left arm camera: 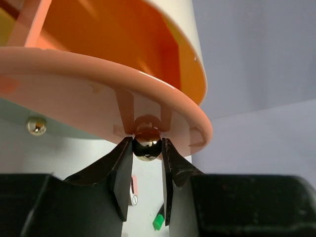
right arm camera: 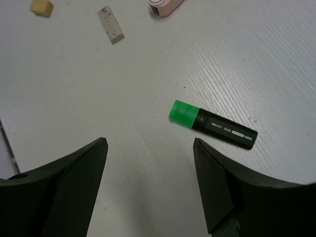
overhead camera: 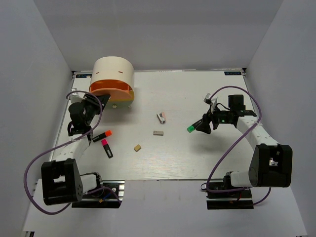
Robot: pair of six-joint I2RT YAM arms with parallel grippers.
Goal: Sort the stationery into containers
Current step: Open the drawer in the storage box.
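The cream round cabinet [overhead camera: 114, 71] stands at the back left with its orange drawer [overhead camera: 111, 92] pulled out. My left gripper [overhead camera: 100, 102] is shut on that drawer's shiny round knob [left arm camera: 146, 149], fingers on both sides of it. My right gripper [overhead camera: 201, 125] is open and empty, hovering over the green-capped marker [overhead camera: 190, 129]. In the right wrist view that marker [right arm camera: 212, 124] lies just ahead of my right gripper [right arm camera: 150, 148], nearer its right finger. The orange-capped marker [overhead camera: 103, 135] and pink-capped marker [overhead camera: 107, 148] lie front left.
A tan block [overhead camera: 138, 147], a grey block [overhead camera: 158, 133] and a white-pink clip [overhead camera: 161, 117] lie mid-table. A second knob [left arm camera: 36, 125] shows on a lower drawer. White walls enclose the table on three sides.
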